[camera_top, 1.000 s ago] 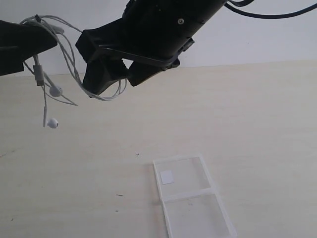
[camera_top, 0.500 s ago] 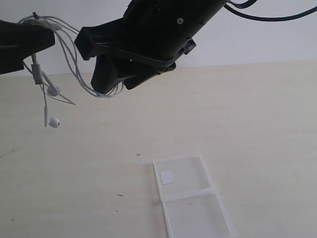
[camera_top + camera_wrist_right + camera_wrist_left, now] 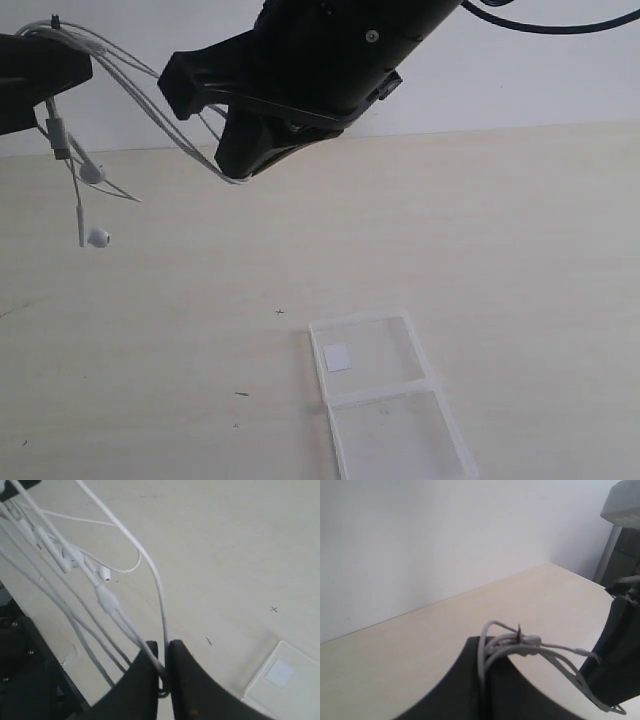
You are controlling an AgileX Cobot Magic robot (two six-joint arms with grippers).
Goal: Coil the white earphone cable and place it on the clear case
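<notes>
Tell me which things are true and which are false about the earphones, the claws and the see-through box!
1. The white earphone cable hangs in the air between the left claw and the right claw. True.
2. The cable lies on the clear case. False: it is held up above the table, away from the case.
3. The right claw is wide open. False: its jaws are pinched on strands of the cable.
4. The clear case lies opened flat on the table. True.
5. A small white sticker sits on one half of the case. True.
</notes>
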